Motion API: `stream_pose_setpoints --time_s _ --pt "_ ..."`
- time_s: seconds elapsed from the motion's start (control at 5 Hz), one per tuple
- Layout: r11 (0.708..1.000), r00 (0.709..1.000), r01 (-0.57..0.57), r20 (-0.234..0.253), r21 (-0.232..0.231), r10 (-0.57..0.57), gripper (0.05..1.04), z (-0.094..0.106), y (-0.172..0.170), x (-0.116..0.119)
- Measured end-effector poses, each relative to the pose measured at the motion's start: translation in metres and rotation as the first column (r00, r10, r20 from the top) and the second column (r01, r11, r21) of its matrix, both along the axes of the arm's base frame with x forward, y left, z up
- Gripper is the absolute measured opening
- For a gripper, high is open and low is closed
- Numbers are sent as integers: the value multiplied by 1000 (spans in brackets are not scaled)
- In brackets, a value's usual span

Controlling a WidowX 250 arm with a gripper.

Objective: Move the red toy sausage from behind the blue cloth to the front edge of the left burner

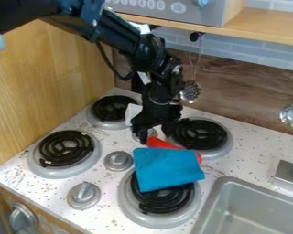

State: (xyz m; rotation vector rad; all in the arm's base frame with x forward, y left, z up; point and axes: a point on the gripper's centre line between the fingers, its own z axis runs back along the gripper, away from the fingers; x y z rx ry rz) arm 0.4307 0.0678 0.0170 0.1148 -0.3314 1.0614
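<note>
Stovetop [103,224] with four burners in two rows, a wooden panel [48,91] along its left side. Between the left and right burners runs a line of knobs [117,161]. A cloth [167,168] lies over part of the front right burner [164,201], and a second object [163,144] is partly under the cloth, just before the back right burner [199,134]. The gripper [155,132] hangs behind the cloth, between the back burners. To the right (nearer the viewer) is a sink [250,210]. Behind the stovetop, a skimmer [190,92] hangs left of a ladle [292,115], below a shelf [265,25].
</note>
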Motion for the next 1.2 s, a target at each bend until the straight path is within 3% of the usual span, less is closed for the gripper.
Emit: stream_pose_setpoints --time_s 0.2,0.4,0.8,1.0,1.2 --pt "1000 1000 2 -7 12 -2 989 -4 2 0" --pt "1000 999 2 -45 27 -1 989 -21 4 -4" --pt "998 997 -46 -53 33 48 938 -28 6 -5" --pt "998 997 -62 -48 31 63 684 -28 6 -5" --pt "998 997 -62 -42 29 63 638 -28 6 -4"
